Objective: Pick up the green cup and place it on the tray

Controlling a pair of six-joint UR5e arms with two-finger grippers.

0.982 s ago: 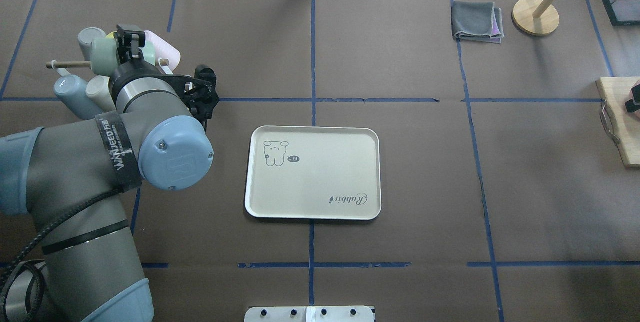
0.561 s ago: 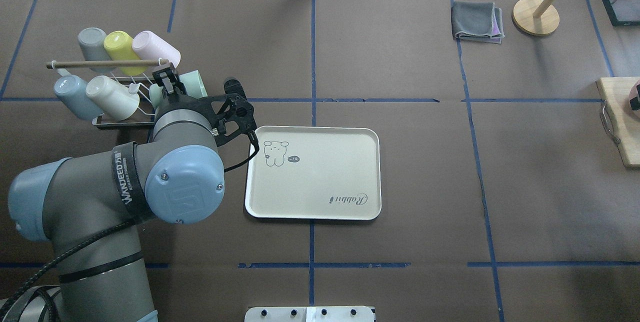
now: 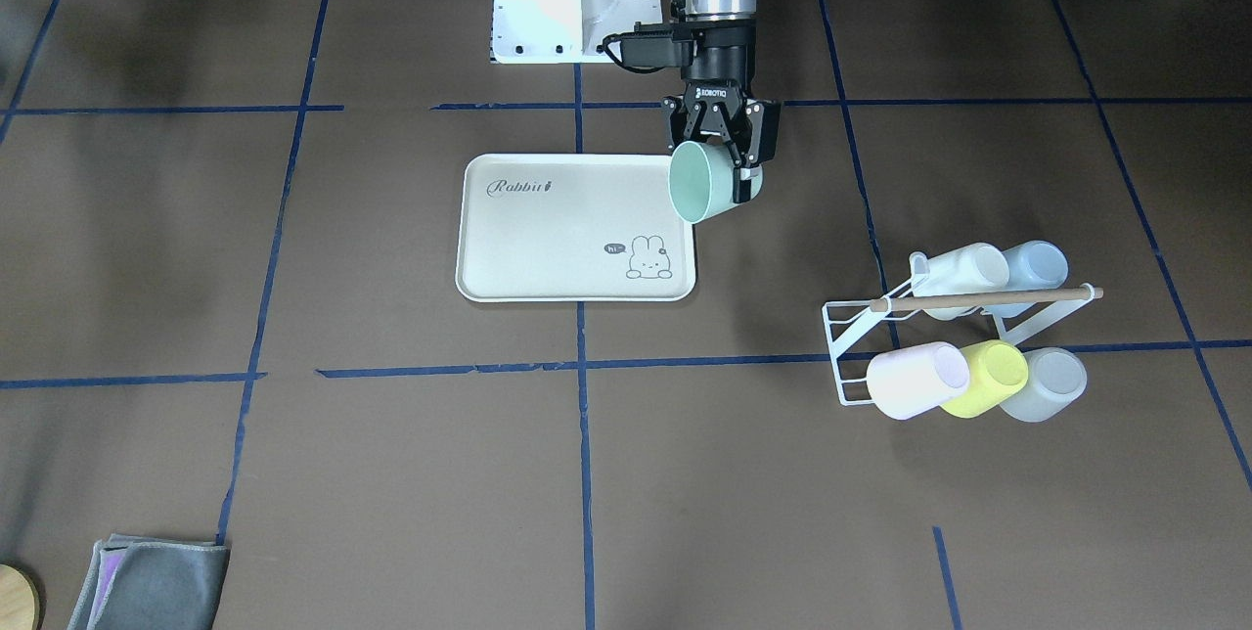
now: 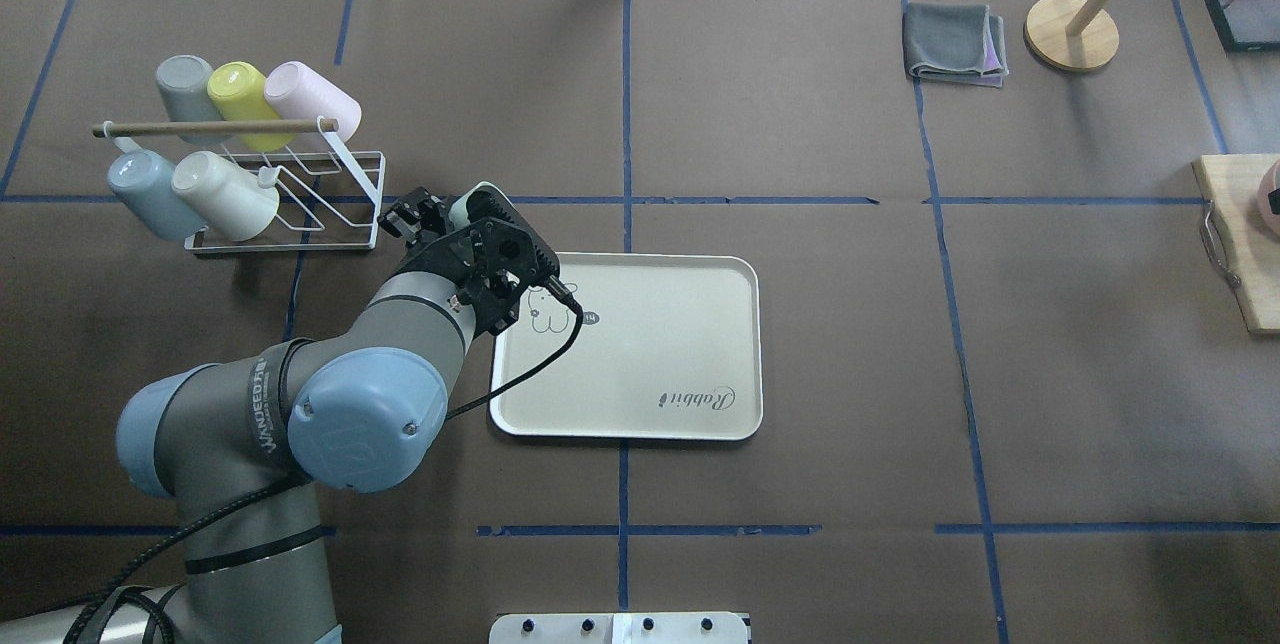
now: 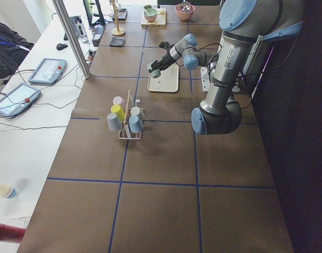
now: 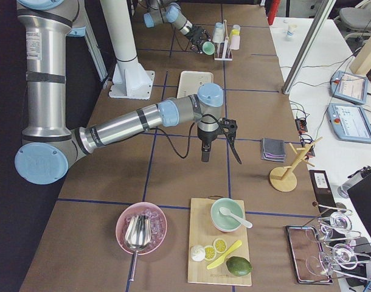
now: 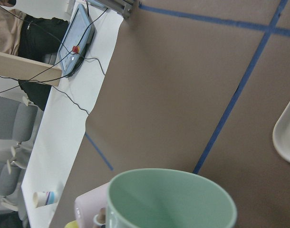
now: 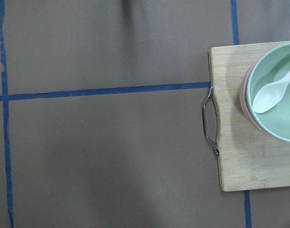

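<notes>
Carrying: the green cup (image 3: 702, 182) hangs in the left gripper (image 3: 732, 175), just above the middle of the front-facing view.
Grip: the fingers (image 3: 749, 182) are pinched on the cup's wall near its base.
Cup pose: tilted, with its open mouth turned to the lower left of the front-facing frame; the inside looks empty in the left wrist view (image 7: 171, 199).
Cup place: over the upper right corner of the tray (image 3: 548, 239) in the front-facing view. In the overhead view the cup (image 4: 468, 206) shows just beyond the tray's (image 4: 650, 354) upper left corner.
Tray: flat on the brown table (image 3: 293, 473), "Rabbit" script and bunny drawing showing.
Rack: a white wire rack (image 3: 849, 348) stands at the right of the front-facing frame, well apart from the tray. It holds pink, yellow, grey, cream and pale blue cups.
Right gripper (image 6: 221, 155): hangs over bare table mid-frame in the right-side view; whether it is spread or closed I cannot tell.
Below it: a wooden board (image 8: 235, 156) with a green bowl and white spoon, at the right edge of the right wrist view.
Cloth: a folded grey cloth (image 4: 955, 42) lies in the upper right of the overhead frame.
</notes>
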